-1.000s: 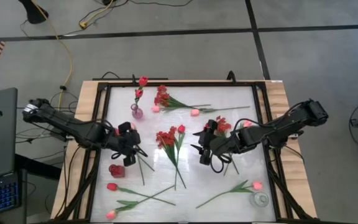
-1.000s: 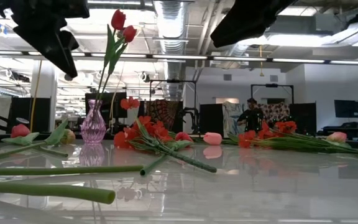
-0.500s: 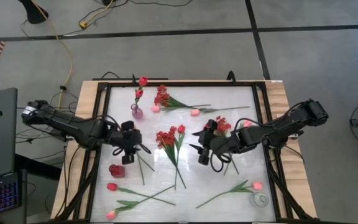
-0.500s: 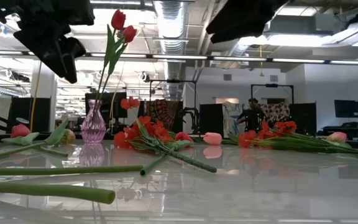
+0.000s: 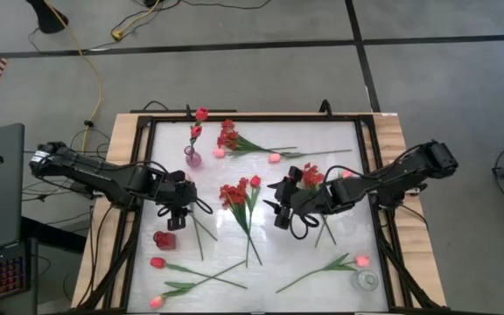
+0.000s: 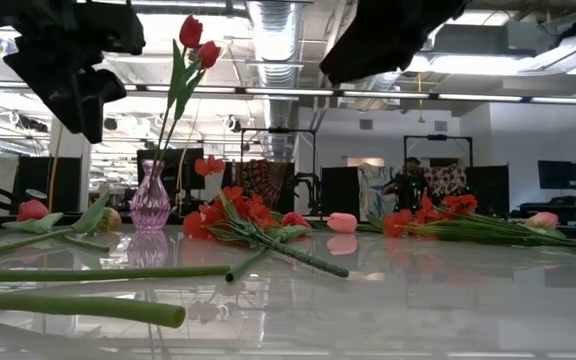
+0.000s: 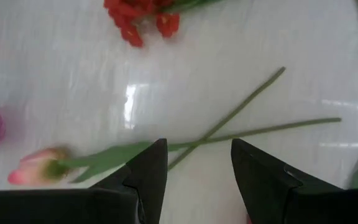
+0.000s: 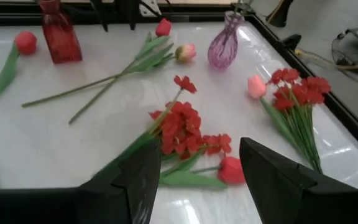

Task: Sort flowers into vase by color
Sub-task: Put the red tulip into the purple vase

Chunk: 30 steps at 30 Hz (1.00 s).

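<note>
My left gripper (image 5: 175, 217) hangs open above two crossed tulip stems (image 7: 229, 121); a pink tulip (image 7: 39, 168) lies beside its fingers. My right gripper (image 5: 277, 210) stands open in the air, pointing at the middle bunch of red flowers (image 5: 237, 194), seen again as the red bunch (image 8: 182, 127) with a red tulip (image 8: 232, 169). A pink vase (image 5: 192, 157) at the far left holds red tulips (image 5: 201, 114). A red vase (image 5: 162, 238) and a clear vase (image 5: 367, 280) stand near the front. All other flowers lie flat on the white tabletop.
More flowers lie at the far side (image 5: 234, 140), under the right arm (image 5: 313, 178), at the front left (image 5: 157, 262) and front right (image 5: 357, 261). A black frame (image 5: 370, 149) rims the table. A person (image 6: 406, 185) stands in the room behind.
My left gripper has turned a little at the wrist above the crossed stems and stays open. No flower or vase has moved.
</note>
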### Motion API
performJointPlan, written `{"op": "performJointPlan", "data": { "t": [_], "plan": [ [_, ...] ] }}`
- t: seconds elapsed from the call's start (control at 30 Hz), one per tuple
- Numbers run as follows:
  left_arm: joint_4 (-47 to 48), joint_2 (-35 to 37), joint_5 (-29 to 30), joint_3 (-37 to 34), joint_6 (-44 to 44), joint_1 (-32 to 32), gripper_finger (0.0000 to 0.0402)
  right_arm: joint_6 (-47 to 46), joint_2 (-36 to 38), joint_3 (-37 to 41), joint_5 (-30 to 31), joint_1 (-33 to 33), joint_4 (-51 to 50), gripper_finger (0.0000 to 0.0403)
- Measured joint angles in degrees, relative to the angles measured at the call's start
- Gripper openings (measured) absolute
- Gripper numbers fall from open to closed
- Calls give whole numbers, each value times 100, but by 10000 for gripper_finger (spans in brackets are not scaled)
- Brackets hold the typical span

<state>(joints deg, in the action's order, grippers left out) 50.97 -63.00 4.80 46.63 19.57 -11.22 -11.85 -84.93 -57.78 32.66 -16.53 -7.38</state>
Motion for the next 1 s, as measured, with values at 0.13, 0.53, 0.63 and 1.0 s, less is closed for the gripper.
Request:
{"op": "performJointPlan", "data": {
  "t": [0.13, 0.53, 0.63, 1.0],
  "plan": [
    [83, -53, 45, 2, -43, 0, 166, 80, -63, 3, -106, 17, 58, 244],
    [528, -1047, 75, 4, -580, 0, 166, 191, -61, 3, -131, 20, -8, 244],
    [791, -1113, 161, 4, -675, 0, 166, 269, -61, 4, -133, 20, -8, 244],
    [863, -1113, 308, 3, -1976, 0, 166, 204, -59, 3, -268, 4, -30, 244]
  ]
}}
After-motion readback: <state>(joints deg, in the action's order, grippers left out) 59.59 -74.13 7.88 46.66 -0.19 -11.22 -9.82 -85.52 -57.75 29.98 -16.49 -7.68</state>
